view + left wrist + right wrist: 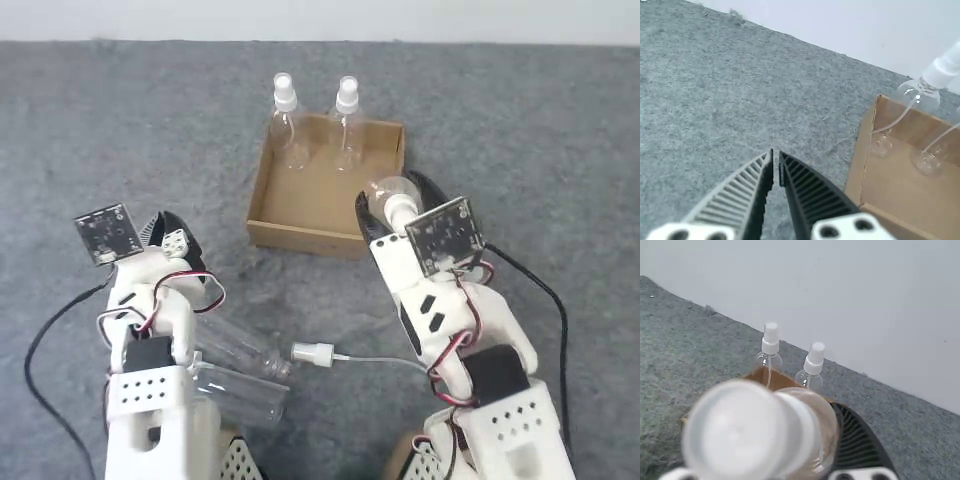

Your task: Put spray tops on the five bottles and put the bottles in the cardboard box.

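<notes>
The cardboard box (270, 205) lies open in the middle of the grey carpet. Two clear bottles with white spray tops (287, 122) (347, 120) stand along its far wall; the right wrist view shows them as well (770, 347) (812, 364). My right gripper (398, 203) hangs over the box's near right corner, shut on a third capped bottle (755, 435), one black finger (856, 440) beside it. Left of the box, my left gripper (775, 167) is shut and holds nothing. Two uncapped bottles (240, 348) (245, 395) lie by the left arm, a loose spray top (314, 352) with its tube next to them.
Grey carpet (520, 130) covers the table, and a white wall rises behind it. Black cables (545, 300) trail beside both arm bases. The box's near half (310, 210) has bare floor.
</notes>
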Controlling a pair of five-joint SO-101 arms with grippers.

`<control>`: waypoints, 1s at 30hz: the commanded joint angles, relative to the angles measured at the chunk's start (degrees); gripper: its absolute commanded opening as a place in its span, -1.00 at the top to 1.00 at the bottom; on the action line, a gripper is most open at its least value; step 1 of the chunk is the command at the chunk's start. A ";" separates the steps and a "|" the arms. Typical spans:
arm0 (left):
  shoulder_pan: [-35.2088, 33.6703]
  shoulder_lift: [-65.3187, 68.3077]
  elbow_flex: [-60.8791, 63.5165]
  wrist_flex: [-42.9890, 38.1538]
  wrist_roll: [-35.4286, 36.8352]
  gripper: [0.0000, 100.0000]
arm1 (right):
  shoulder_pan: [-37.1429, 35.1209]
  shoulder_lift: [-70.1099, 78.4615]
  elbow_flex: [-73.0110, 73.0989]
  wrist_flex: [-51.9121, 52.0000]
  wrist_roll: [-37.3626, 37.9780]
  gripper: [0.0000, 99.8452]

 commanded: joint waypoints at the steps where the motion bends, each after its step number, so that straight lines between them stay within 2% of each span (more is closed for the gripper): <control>1: -0.26 -1.32 -0.40 -1.67 -0.44 0.97 | 0.84 3.47 -4.40 -4.26 0.53 0.97; 7: -0.26 -1.32 -0.40 -1.76 -0.44 0.97 | 0.84 6.73 -5.01 -8.40 0.44 0.97; 25: -0.26 -1.32 -0.40 -1.85 -0.44 0.97 | 0.92 25.27 -21.10 -8.84 0.44 0.97; 30: -0.26 -1.32 -0.40 -1.85 -0.44 0.97 | 3.03 30.90 -24.26 -8.84 0.26 0.97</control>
